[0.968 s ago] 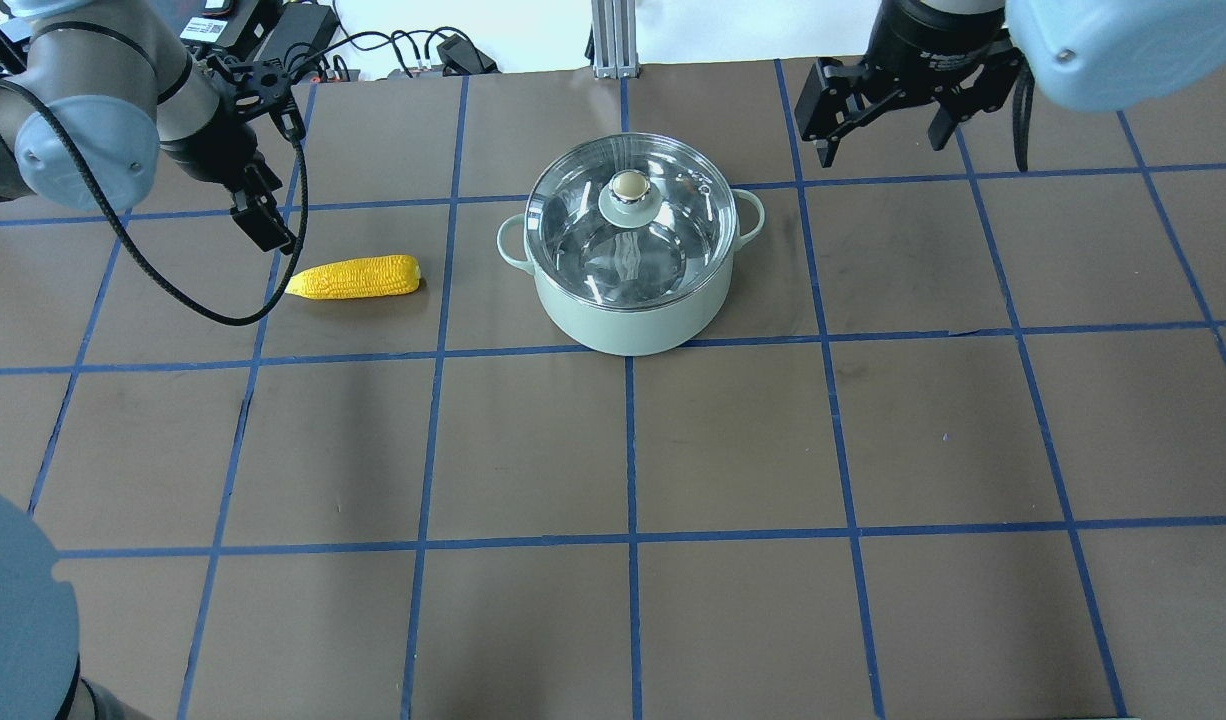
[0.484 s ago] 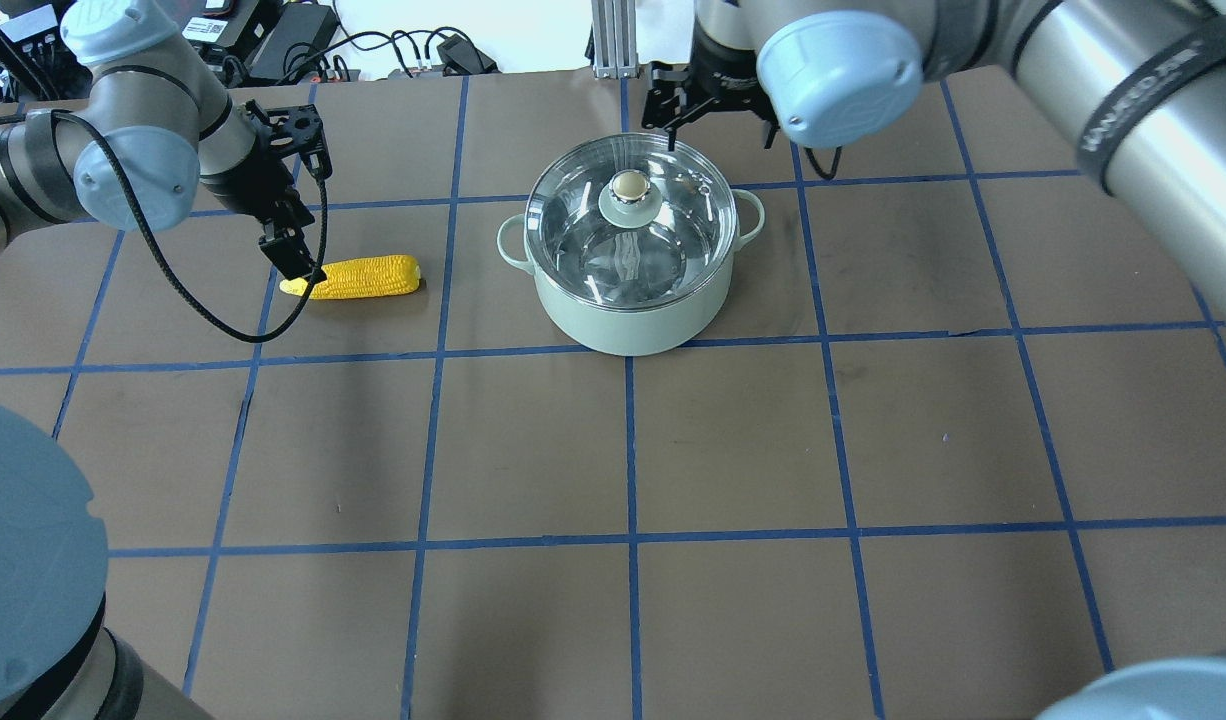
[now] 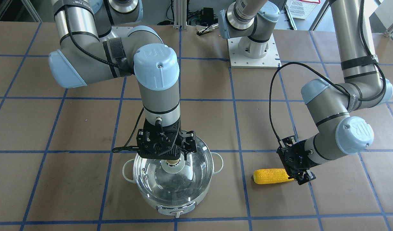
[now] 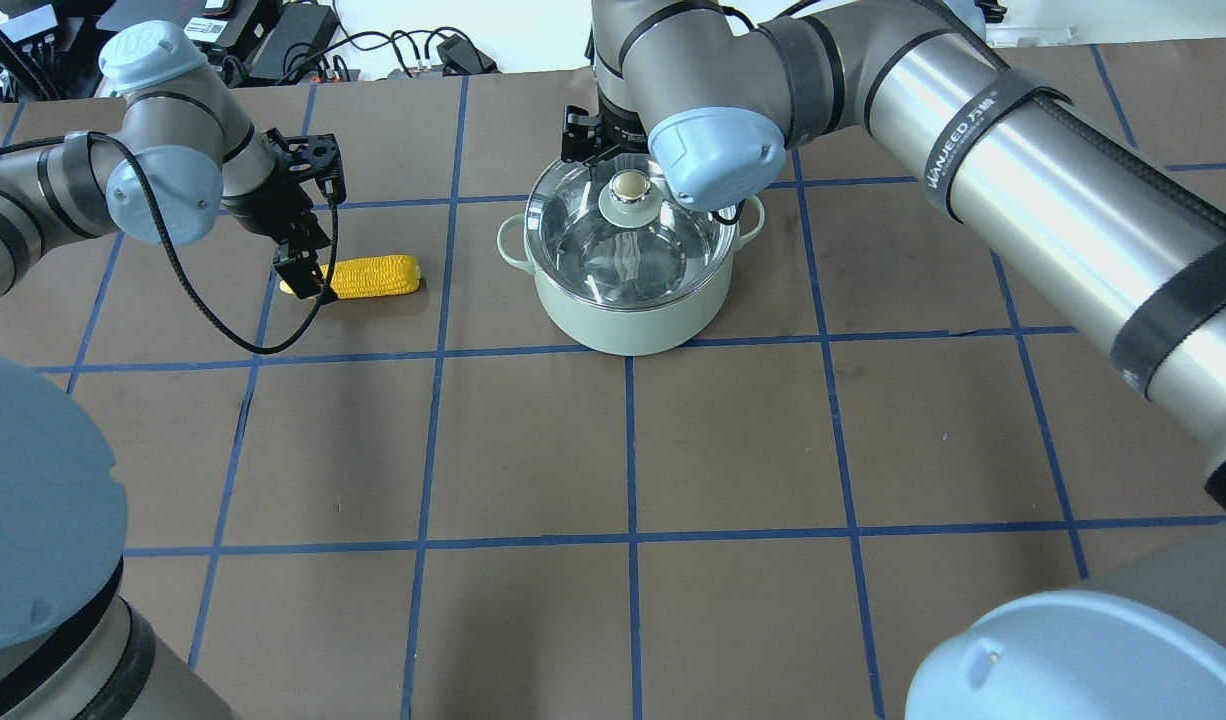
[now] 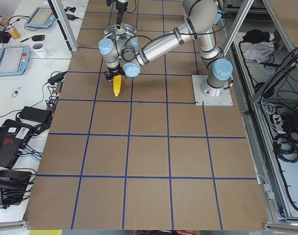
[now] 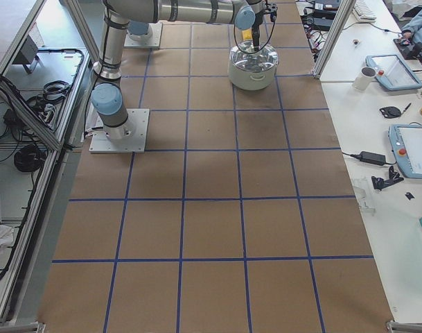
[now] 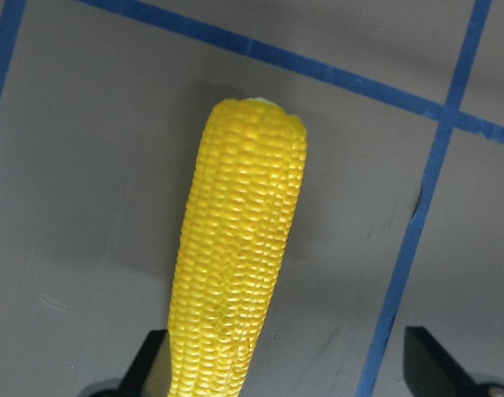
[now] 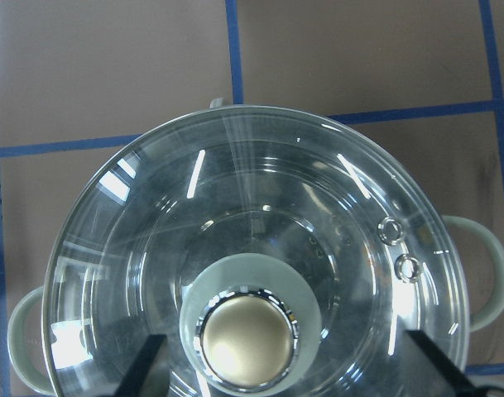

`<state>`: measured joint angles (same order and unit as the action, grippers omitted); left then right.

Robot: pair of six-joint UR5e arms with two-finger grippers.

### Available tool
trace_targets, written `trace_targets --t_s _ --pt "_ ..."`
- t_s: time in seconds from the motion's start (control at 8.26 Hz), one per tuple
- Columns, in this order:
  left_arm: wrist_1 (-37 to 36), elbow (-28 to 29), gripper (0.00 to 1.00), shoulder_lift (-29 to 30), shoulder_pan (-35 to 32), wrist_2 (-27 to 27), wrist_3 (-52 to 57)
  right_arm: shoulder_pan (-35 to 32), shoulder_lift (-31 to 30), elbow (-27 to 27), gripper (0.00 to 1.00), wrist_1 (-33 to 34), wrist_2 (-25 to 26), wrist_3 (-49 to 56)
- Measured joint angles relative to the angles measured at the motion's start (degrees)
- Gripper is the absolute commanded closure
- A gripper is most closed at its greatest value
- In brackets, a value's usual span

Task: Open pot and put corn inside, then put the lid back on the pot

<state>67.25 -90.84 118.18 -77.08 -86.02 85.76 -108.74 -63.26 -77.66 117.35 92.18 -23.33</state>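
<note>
Nothing of the task is done as yet. The glass lid point(image 4: 583, 235) sits closed on the mint-green pot point(image 4: 623, 320), centre-top of the overhead view. The corn cob point(image 4: 373, 277) lies on the brown table point(image 4: 733, 450) to the pot's left, well apart from it. The right gripper point(image 8: 289, 368) hangs over the lid's beige knob point(image 8: 247, 339), fingers spread either side and not gripping. The left gripper point(image 7: 293, 368) is above the cob's tapered end, fingers spread and not yet around the cob. Left to do: lift the lid, put the corn in, put the lid back. Writing: the "UR" logo on a blue joint cap point(image 3: 156, 54); an arm strap point(image 4: 973, 125) reads roughly "WANJEED".
</note>
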Motion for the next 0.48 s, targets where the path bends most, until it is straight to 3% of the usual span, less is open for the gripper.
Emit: trace_targets --t_s 0.48 --pt "-1.15 -0.08 0.0 2.62 0.0 -0.12 0.03 -0.32 1.5 -0.03 0.11 0.5 0.02 0.11"
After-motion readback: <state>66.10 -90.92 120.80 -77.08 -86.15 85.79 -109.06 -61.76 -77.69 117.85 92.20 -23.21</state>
